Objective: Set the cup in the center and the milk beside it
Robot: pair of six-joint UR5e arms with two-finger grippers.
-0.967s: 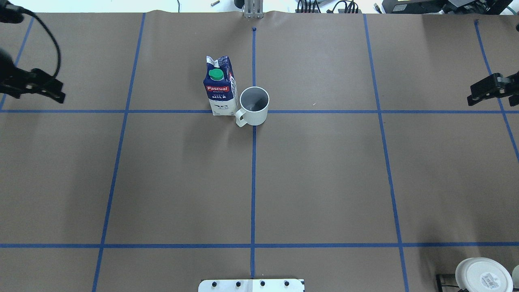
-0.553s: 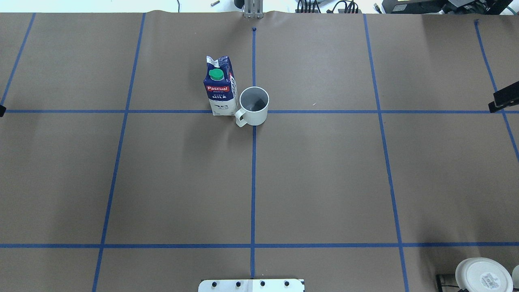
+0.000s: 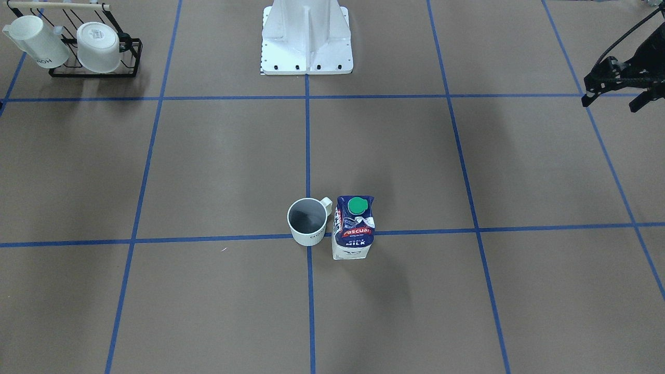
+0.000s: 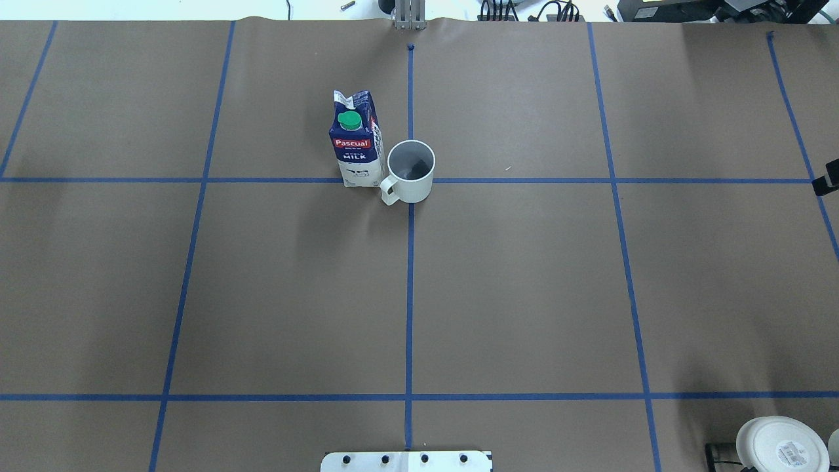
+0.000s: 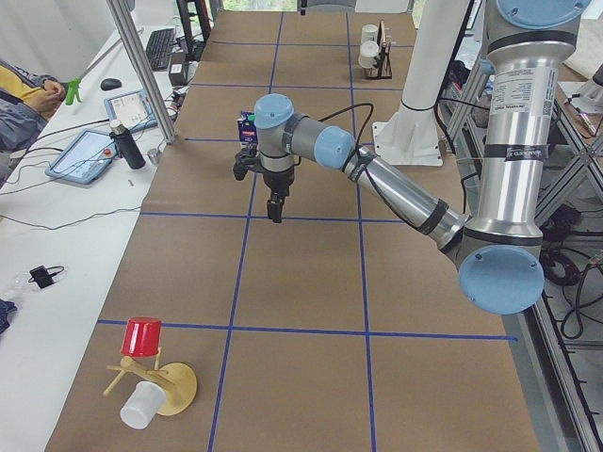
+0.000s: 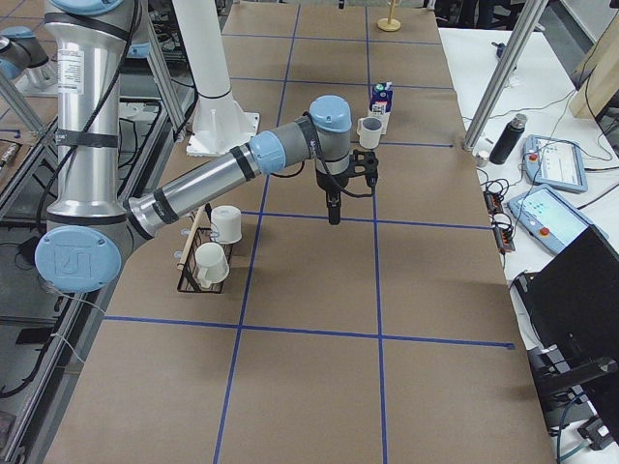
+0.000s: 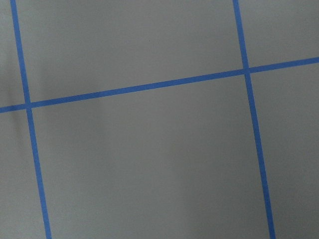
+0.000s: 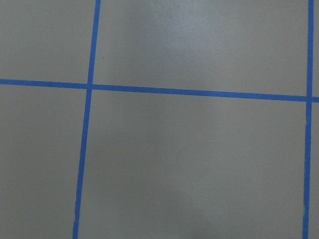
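cup (image 4: 411, 178): upright; milk (image 4: 357, 149): just beside; left pincer (image 5: 274, 213): well apart

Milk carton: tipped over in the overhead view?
No, the milk carton stands upright with its green cap on top, close beside the white mug.

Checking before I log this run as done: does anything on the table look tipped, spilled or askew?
Nothing stands out. The cup stands upright over the center crossing, the milk carton upright close beside it, cap on, and no spill shows on the brown paper.
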